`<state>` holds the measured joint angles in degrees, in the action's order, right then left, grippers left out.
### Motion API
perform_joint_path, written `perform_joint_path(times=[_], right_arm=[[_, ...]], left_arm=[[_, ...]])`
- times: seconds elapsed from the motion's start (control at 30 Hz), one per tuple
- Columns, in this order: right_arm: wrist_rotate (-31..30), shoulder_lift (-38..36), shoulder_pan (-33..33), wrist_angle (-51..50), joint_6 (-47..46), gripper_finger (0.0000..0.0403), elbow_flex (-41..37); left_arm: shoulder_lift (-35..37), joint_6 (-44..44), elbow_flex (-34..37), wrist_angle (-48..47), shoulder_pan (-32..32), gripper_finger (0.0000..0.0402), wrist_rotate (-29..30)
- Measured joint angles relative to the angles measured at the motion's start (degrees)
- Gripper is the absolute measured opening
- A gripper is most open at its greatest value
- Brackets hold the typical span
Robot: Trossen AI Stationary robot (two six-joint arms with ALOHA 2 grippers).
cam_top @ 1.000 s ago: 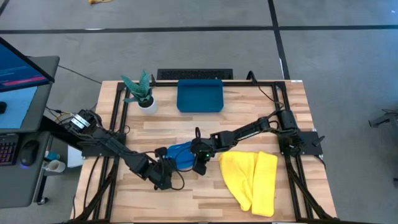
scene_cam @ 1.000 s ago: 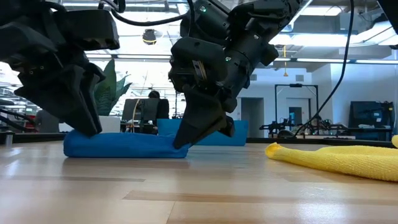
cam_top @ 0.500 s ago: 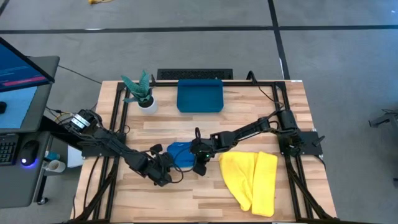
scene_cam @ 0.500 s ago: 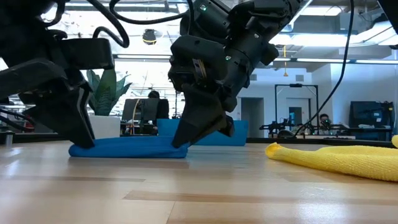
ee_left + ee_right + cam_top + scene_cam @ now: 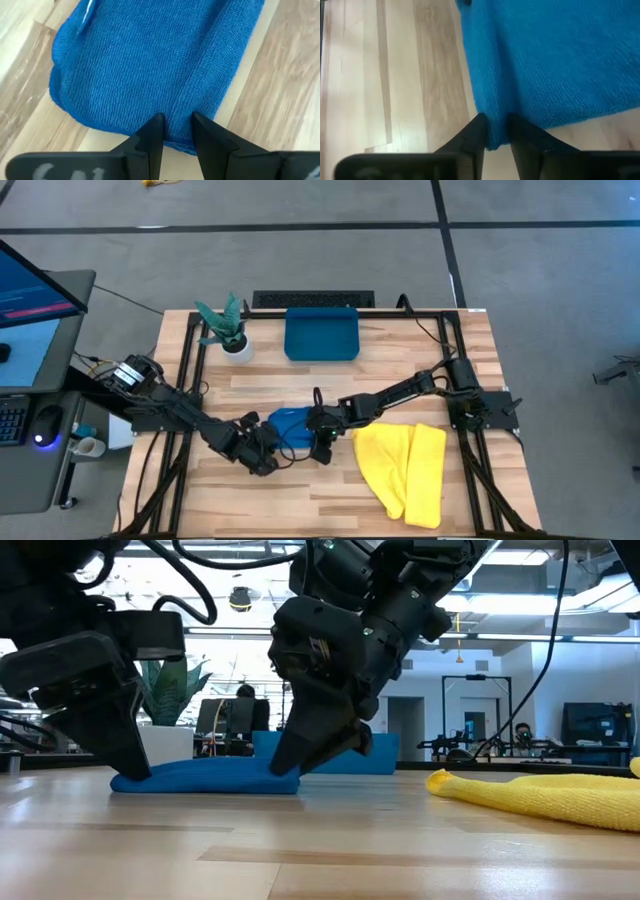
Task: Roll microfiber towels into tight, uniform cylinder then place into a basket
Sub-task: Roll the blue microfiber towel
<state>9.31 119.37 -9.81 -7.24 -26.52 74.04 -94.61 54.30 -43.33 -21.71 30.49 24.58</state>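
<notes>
Shifted since a second ago: left claw [image 5: 268, 457] lower, bunching blue towel [image 5: 289, 427] mid-worktop [image 5: 460, 360]. Wrist views alone show both claws pinching its edge. Basket [image 5: 321, 335]: empty. Yellow towel [image 5: 405, 468] alongside.

The wooden table [image 5: 330, 380] bears a blue towel [image 5: 290, 426], yellow towel [image 5: 405, 470], teal basket [image 5: 321, 335] and potted plant [image 5: 228, 328].
</notes>
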Motion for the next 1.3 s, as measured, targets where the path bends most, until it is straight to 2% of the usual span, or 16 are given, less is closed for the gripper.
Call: perform_joint_path(times=[0.13,0.27,0.6,0.7,0.83,1.0,1.13,1.3], right_arm=[[-0.9,0.0,-0.3,0.0,0.1,0.0142,0.0],[2.3,0.0,0.9,-1.1,0.2,0.0162,0.0],[4.0,-4.1,1.6,-7.7,4.5,0.0172,-0.2],[1.4,-7.9,0.1,-10.5,7.4,0.0171,-0.3],[-6.6,-12.1,-3.4,-15.7,11.3,0.0172,-0.5],[-16.6,-14.6,-10.2,-13.4,21.0,0.0173,-0.3],[-18.3,-12.5,-14.4,-7.6,30.6,0.017,-0.4],[-18.4,-7.6,-15.9,-2.3,41.5,0.0169,-0.3]], left_arm=[[0.0,-0.1,0.0,-0.1,-0.1,0.0091,-0.3],[-0.1,-0.9,0.0,-0.2,-0.1,0.0091,-0.4],[-0.2,-3.5,0.1,-0.2,-0.1,0.0091,1.2],[-0.2,-3.5,0.1,-0.2,-0.1,0.0091,1.5],[-0.2,-3.5,0.1,-0.2,-0.1,0.0091,1.6],[-0.2,-3.5,0.1,-0.1,-0.1,0.0091,1.6],[-0.2,-3.4,0.1,0.0,-0.1,0.0091,1.6],[-0.2,-2.9,0.2,0.2,-0.1,0.0091,1.6]])
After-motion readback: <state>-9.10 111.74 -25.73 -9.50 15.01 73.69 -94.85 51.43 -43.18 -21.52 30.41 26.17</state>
